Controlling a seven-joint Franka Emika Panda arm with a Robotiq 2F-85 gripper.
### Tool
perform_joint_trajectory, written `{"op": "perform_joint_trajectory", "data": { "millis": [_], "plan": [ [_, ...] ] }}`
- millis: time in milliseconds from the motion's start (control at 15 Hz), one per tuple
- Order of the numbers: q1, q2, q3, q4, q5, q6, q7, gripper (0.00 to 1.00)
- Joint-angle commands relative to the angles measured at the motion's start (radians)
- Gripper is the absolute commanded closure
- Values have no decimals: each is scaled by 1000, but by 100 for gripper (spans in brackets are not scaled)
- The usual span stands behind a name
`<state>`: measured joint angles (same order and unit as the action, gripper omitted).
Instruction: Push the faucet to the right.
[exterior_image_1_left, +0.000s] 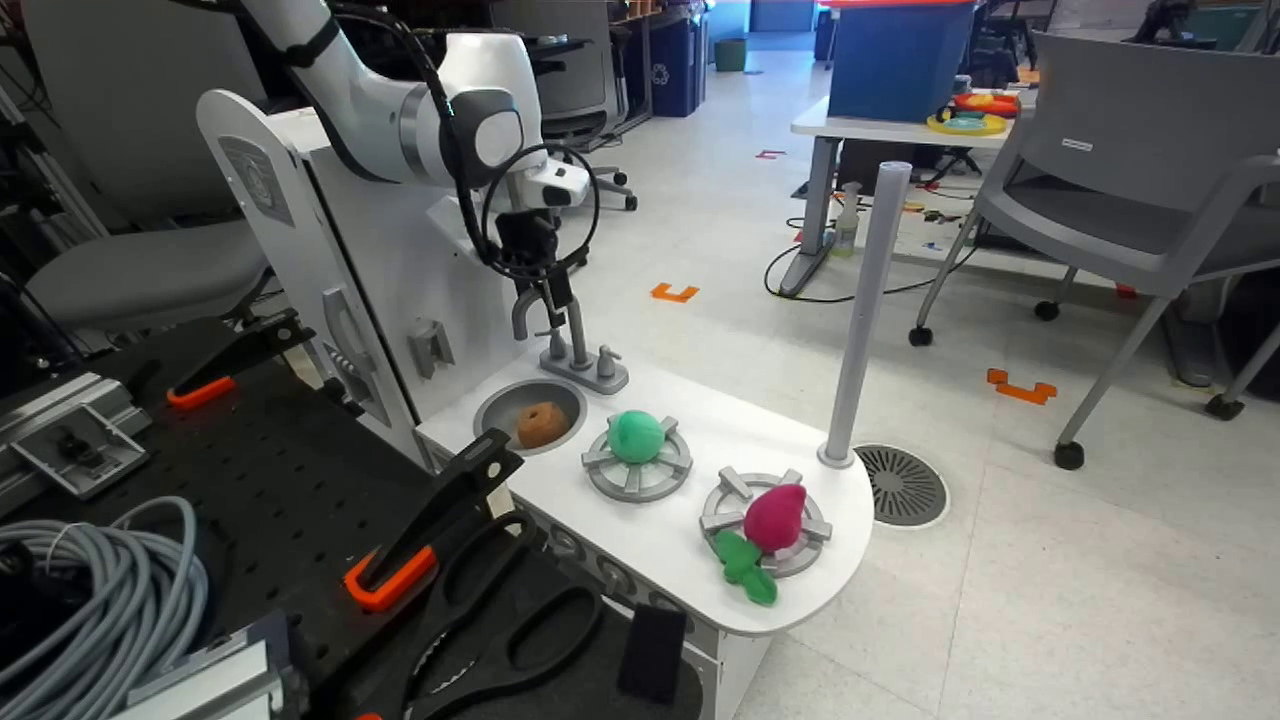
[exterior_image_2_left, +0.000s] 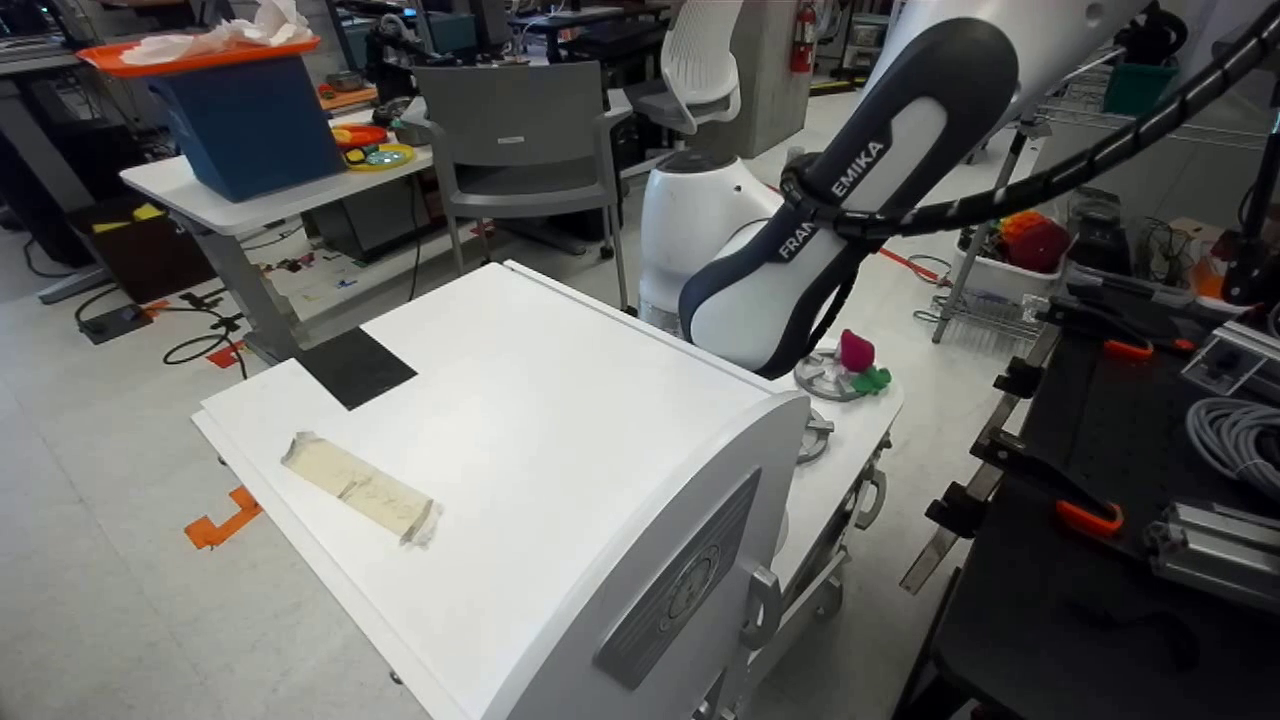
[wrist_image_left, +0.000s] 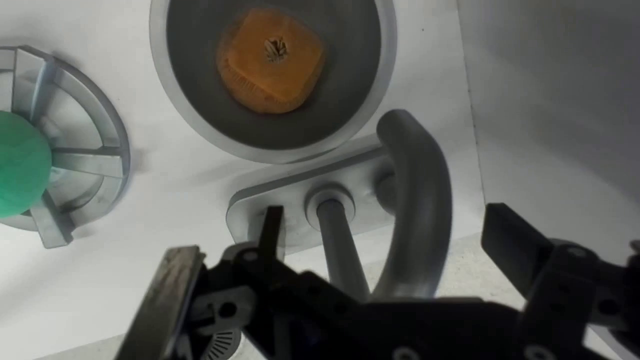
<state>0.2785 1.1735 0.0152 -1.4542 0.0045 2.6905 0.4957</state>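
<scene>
The faucet (exterior_image_1_left: 579, 338) is a small silver-grey tap with an arched spout and short side handles. It stands at the back of the white counter, behind the round sink (exterior_image_1_left: 487, 420). In the exterior view its spout curves toward the tall white cabinet side. In the wrist view its spout (wrist_image_left: 425, 210) and post both lie between my two fingers. My gripper (wrist_image_left: 386, 217) is open and straddles the upper faucet, with visible gaps on both sides. The gripper (exterior_image_1_left: 543, 290) also shows over the faucet's top in an exterior view. Contact with the arch cannot be told.
An orange-brown toy (exterior_image_1_left: 541, 425) lies in the sink. A green ball (exterior_image_1_left: 636, 437) sits on the nearer burner. A magenta toy (exterior_image_1_left: 775, 517) and a green toy (exterior_image_1_left: 745, 568) are at the far burner. A grey pole (exterior_image_1_left: 868, 310) and a white cabinet (exterior_image_2_left: 520, 400) stand nearby.
</scene>
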Motion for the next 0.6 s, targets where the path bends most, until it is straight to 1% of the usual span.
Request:
{"op": "perform_joint_trajectory", "data": {
  "millis": [0, 333, 533],
  "plan": [
    [10, 36, -8, 57, 37, -78, -28, 0],
    [-11, -14, -3, -7, 56, -141, -23, 0],
    [-20, -54, -29, -64, 53, -133, -19, 0]
  ]
}}
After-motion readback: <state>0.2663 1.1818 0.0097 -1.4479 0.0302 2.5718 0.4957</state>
